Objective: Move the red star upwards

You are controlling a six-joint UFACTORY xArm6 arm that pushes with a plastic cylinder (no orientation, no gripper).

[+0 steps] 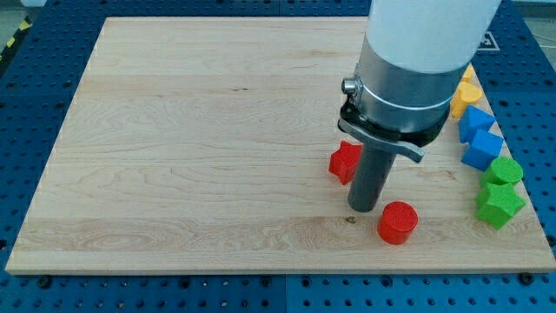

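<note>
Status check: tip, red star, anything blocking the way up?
My tip down on the board, just right of and below the red star. Star partly hidden by the rod. Nothing above it. Red cylinder sits lower right.

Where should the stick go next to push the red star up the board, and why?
Probably my tip should slide a little toward the view's left, to sit right under the red star, then push toward the view's top. Now it stands at the star's lower right, between it and the red cylinder, so pushing from here would likely shove the star sideways.
</note>
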